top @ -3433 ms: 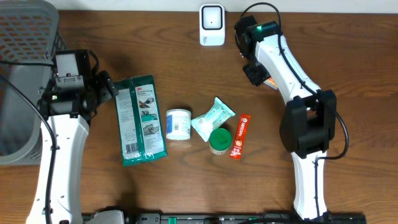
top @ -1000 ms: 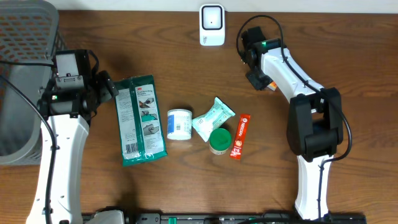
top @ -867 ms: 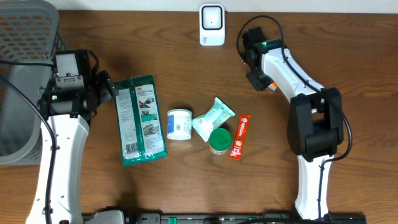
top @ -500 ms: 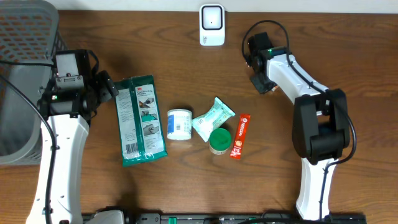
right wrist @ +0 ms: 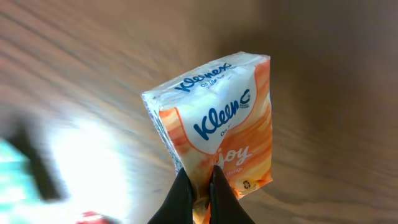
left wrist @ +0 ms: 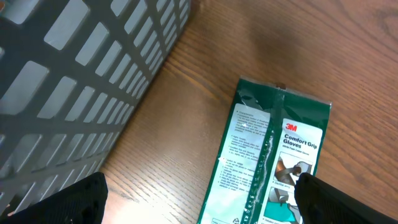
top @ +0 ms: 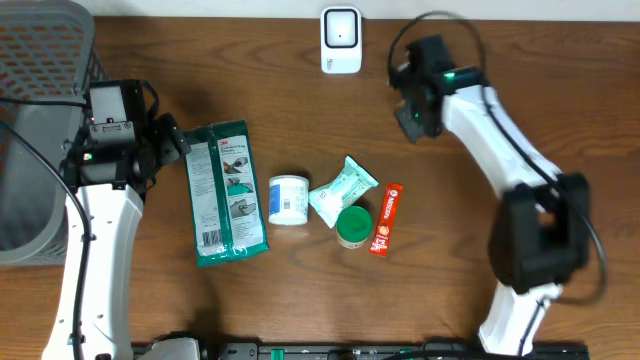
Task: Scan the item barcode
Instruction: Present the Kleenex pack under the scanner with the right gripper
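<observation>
**Operator:** Right wrist view has my right tool (right wrist: 200, 186) pinched on the lower edge of the orange Kleenex pack (right wrist: 217, 130), held clear of the desk (right wrist: 323, 74).

**Colleague:** Where is that overhead?

**Operator:** Far side, just right of the white scanner (top: 341, 40). My left tool (left wrist: 199, 194) gapes wide above the green glove pack (left wrist: 273, 155), beside the grey basket (left wrist: 74, 81).

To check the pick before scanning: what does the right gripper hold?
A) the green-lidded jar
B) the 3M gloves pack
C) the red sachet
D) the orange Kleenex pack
D: in the right wrist view the right gripper is shut on the orange Kleenex pack.
</observation>
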{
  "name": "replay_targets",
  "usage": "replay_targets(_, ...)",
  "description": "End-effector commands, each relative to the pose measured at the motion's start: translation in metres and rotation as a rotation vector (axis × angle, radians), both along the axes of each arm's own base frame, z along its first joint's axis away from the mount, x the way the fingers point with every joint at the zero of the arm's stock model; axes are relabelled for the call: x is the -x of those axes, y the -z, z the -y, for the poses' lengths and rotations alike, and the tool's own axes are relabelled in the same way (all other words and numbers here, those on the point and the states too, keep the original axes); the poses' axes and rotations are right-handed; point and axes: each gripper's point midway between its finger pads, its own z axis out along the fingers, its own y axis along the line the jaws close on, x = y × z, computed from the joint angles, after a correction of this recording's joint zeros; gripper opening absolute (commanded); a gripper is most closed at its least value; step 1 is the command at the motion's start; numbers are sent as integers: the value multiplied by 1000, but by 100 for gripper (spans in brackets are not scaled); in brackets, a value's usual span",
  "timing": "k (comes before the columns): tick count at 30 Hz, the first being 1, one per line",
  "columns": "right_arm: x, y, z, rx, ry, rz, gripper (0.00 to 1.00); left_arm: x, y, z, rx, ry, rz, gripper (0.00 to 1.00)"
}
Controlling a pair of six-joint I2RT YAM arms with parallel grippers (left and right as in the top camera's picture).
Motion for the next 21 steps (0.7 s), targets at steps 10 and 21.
replay_targets(10,0,-160,-58,-739,212,54,1,-2,-9,-4,-11,-12,22,96)
replay_targets(21,-73,-187,-119,-1150,111,0,1,-2,-9,-4,-11,-12,22,96)
